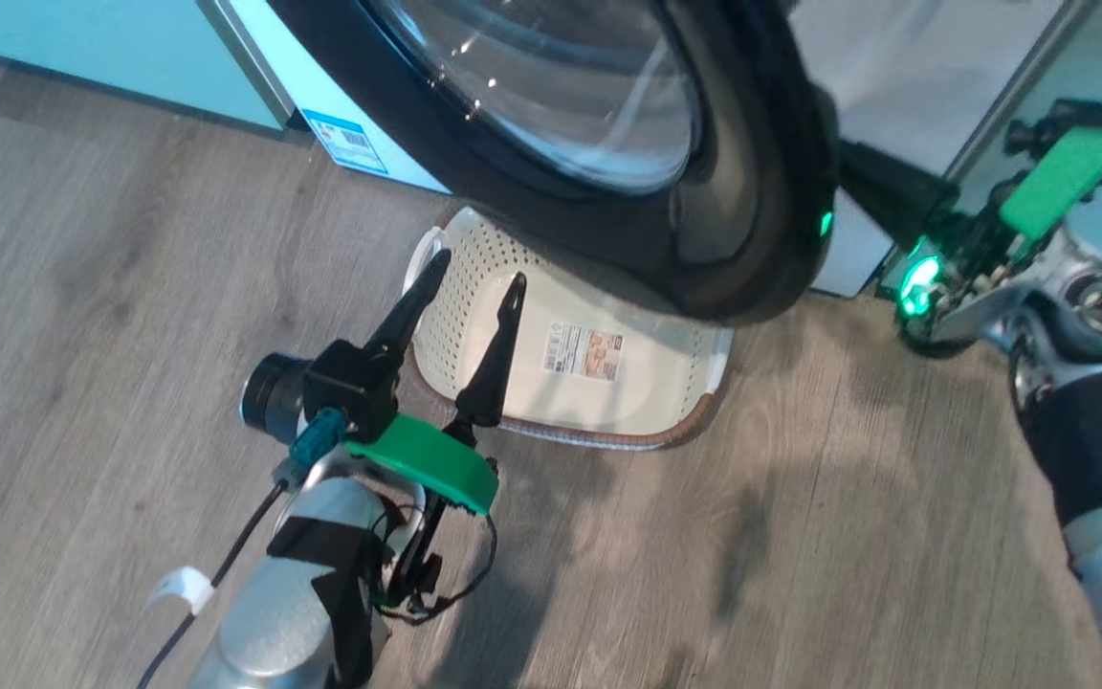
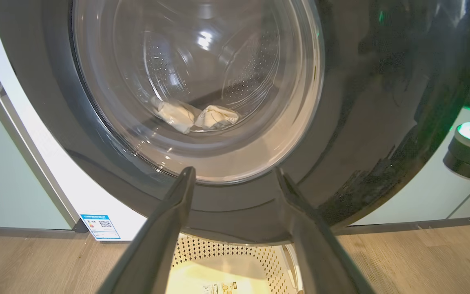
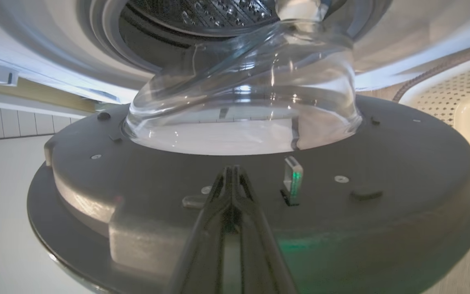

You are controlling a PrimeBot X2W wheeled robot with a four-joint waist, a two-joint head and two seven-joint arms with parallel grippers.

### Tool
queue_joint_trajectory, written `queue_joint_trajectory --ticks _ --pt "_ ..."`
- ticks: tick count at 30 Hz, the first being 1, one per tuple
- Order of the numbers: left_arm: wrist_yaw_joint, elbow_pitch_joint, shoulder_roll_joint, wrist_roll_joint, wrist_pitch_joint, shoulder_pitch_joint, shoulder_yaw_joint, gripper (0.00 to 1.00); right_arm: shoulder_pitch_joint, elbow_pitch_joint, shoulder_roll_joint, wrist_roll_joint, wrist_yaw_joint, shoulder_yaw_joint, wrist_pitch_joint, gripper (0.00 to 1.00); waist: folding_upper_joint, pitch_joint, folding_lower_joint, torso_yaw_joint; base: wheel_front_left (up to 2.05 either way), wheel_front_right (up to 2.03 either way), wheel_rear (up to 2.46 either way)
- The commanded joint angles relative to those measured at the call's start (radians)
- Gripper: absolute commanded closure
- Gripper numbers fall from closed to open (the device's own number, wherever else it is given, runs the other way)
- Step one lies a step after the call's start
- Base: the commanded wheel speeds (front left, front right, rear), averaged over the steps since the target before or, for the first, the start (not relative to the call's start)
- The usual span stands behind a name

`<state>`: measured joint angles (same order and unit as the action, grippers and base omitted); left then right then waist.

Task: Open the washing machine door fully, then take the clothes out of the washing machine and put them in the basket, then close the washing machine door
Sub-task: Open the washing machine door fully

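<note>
The washing machine door, a black ring around a glass bowl, stands partly open from the white washing machine. Through the glass in the left wrist view, pale clothes lie in the steel drum. The cream basket sits on the floor under the door with nothing in it. My left gripper hangs open over the basket's left rim, facing the door's outer face. My right gripper is shut, its tips against the door's inner side, near the small latch tab. In the head view it reaches behind the door's right edge.
Pale green cabinet panels stand left and right of the machine. A blue label sticker sits low on the washer's front. Wood-look floor spreads around the basket, with room to the left and in front.
</note>
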<state>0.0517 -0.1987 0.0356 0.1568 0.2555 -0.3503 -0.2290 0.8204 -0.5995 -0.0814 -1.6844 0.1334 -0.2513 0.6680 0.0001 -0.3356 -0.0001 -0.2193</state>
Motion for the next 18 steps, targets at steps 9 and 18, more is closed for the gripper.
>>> queue_joint_trajectory --ticks 9,18 --pt "0.028 0.006 0.015 -0.021 0.006 0.031 0.039 0.00 -0.100 0.110 0.031 -0.119 -0.003 -0.128 0.004 1.00 -0.0001 0.078 0.0001 -0.004 0.00 0.00 0.00" --pt "0.037 -0.008 0.015 -0.036 0.006 0.067 0.040 0.00 -0.192 0.173 0.031 -0.214 -0.003 -0.230 -0.037 1.00 -0.0001 0.130 0.0001 -0.005 0.00 0.00 0.00"
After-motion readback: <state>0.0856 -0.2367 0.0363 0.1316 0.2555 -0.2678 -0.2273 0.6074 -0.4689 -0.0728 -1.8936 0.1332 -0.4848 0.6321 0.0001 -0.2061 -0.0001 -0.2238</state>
